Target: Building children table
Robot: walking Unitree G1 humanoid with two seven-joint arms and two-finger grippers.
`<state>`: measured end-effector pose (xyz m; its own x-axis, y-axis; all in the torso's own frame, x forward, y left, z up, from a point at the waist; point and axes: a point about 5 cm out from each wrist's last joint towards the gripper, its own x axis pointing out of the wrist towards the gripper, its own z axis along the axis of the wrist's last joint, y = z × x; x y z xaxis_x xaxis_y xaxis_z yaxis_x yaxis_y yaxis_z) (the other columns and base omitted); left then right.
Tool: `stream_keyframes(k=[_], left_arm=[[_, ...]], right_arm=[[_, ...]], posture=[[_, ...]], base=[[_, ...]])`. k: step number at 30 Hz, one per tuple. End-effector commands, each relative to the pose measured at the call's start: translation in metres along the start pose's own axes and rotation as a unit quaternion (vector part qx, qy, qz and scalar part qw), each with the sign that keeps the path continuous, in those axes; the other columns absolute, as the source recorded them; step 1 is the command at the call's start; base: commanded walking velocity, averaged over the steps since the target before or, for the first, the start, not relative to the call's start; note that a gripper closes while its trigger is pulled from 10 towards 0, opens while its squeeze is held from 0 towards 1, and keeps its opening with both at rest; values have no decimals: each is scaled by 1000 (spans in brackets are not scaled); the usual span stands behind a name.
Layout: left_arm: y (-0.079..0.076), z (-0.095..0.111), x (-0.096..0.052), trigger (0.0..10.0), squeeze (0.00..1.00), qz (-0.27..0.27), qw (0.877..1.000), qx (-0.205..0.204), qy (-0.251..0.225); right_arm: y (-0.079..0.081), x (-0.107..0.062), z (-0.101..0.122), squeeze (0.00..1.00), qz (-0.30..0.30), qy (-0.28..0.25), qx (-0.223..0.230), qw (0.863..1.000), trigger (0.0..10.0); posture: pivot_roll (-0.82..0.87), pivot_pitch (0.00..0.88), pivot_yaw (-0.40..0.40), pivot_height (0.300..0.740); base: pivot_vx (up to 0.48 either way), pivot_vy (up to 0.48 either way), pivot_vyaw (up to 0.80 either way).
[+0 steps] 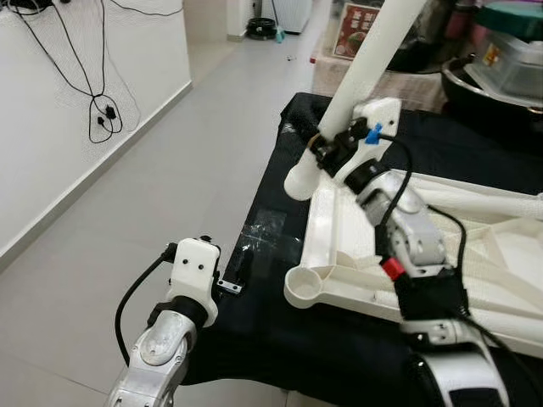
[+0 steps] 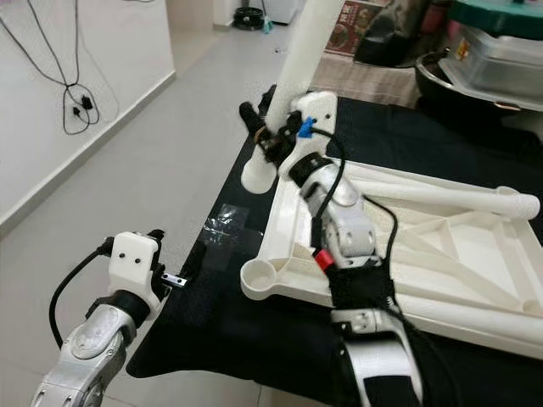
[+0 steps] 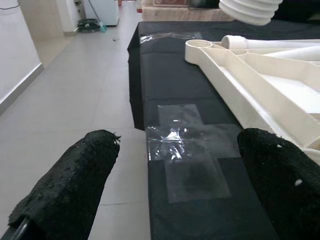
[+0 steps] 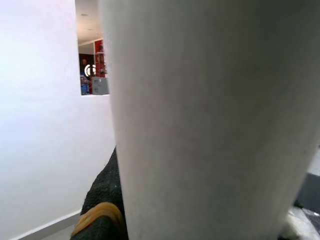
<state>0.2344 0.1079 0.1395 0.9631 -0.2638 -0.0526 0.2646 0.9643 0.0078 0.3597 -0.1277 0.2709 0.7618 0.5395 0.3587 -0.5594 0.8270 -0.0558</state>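
Observation:
An upturned white plastic table top [image 1: 326, 227] lies on a black-covered surface. Its near-left corner socket [image 1: 305, 287] stands empty. My right gripper [image 1: 327, 148] is shut on a white table leg [image 1: 365, 59] that tilts up and to the right. The leg's lower end [image 1: 301, 180] hangs just off the table top's far-left corner. Up close in the right wrist view, the leg [image 4: 210, 120] sits against a black finger [image 4: 102, 200]. A second white leg [image 2: 441, 197] rests across the table top. My left gripper [image 3: 175, 190] is open and low at the cover's left edge.
A patch of clear tape [image 1: 263, 227] is stuck on the black cover [image 1: 271, 339] near its left edge. Pots and containers [image 1: 501, 68] crowd the back right. Grey tiled floor [image 1: 153, 212] opens to the left, with cables [image 1: 102, 110] hanging on the white wall.

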Motion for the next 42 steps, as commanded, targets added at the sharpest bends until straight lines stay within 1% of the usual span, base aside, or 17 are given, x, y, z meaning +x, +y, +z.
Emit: stream_keyframes(k=[1, 4, 5, 7, 14, 17, 22, 25, 29, 31, 34, 35, 36, 37, 38, 40, 42], left_arm=[[-1, 0, -3, 10000, 0, -2, 1000, -8, 2], [-1, 1, -4, 10000, 0, -5, 1000, -10, 1], [-3, 4, -7, 10000, 0, -13, 1000, -21, -3], [-5, 8, -11, 10000, 0, -21, 999, -32, -8], [-15, 14, -24, 10000, 0, -57, 996, -64, -7], [-23, 16, -46, 10000, 0, -124, 989, -83, 14], [-30, 11, -64, 10000, 0, -179, 979, -86, 42], [-37, 4, -86, 10000, 0, -246, 962, -84, 83], [-36, 3, -87, 10000, 0, -245, 963, -74, 84], [-34, 0, -84, 10000, 0, -238, 965, -66, 90], [-32, 0, -83, 10000, 0, -236, 965, -63, 91], [-32, 0, -83, 10000, 0, -236, 965, -63, 91], [-28, 1, -79, 10000, 0, -217, 971, -55, 88], [-20, 5, -72, 10000, 0, -183, 979, -45, 75], [-15, 6, -68, 10000, 0, -159, 985, -32, 65], [-8, 8, -63, 10000, 0, -130, 990, -20, 53], [-5, 8, -61, 10000, 0, -120, 991, -19, 49]], right_arm=[[-3, 3, 7, 0, 26, -13, 13, 999, 10000], [-4, 4, 9, 0, 43, -13, 21, 999, 10000], [-6, 3, 10, 0, 107, -4, 40, 993, 10000], [-8, 1, 11, 0, 164, 6, 58, 985, 10000], [-17, -2, 6, 0, 257, 48, 69, 963, 10000], [-18, -11, -4, 0, 321, 77, 62, 942, 10000], [-17, -16, -11, 0, 351, 92, 49, 931, 10000], [-9, -26, -21, 0, 410, 112, 49, 904, 10000], [-7, -29, -24, 0, 424, 117, 50, 897, 10000], [-5, -41, -26, 0, 458, 126, 61, 878, 10000], [-6, -44, -26, 0, 463, 130, 58, 875, 10000], [-6, -44, -26, 0, 463, 130, 58, 875, 10000], [-8, -38, -24, 0, 428, 119, 44, 895, 10000], [-11, -28, -18, 0, 370, 85, 33, 924, 10000], [-14, -21, -16, 0, 329, 75, 32, 941, 10000], [-16, -14, -13, 0, 274, 61, 36, 959, 10000], [-17, -11, -12, 0, 255, 54, 39, 965, 10000]], posture=[[63, 52, -91, 740], [70, 68, -88, 740], [83, 81, -93, 740], [86, 93, -100, 740], [98, 125, -108, 740], [108, 149, -114, 740], [121, 165, -117, 740], [136, 178, -112, 740], [142, 194, -109, 740], [139, 213, -96, 740], [133, 231, -88, 740], [133, 231, -88, 740], [132, 229, -87, 740], [135, 229, -86, 740], [136, 227, -88, 740], [138, 211, -84, 740], [138, 208, -84, 740]], base=[[0, 0, 0], [0, 0, 0], [0, 0, 0], [0, 0, 0], [0, 0, 0], [0, 0, 0], [0, 0, 0], [0, 0, 0], [0, 0, 0], [0, 0, 0], [0, 0, 0], [0, 0, 0], [0, 0, 0], [0, 0, 0], [0, 0, 0], [0, 0, 0], [0, 0, 0]])
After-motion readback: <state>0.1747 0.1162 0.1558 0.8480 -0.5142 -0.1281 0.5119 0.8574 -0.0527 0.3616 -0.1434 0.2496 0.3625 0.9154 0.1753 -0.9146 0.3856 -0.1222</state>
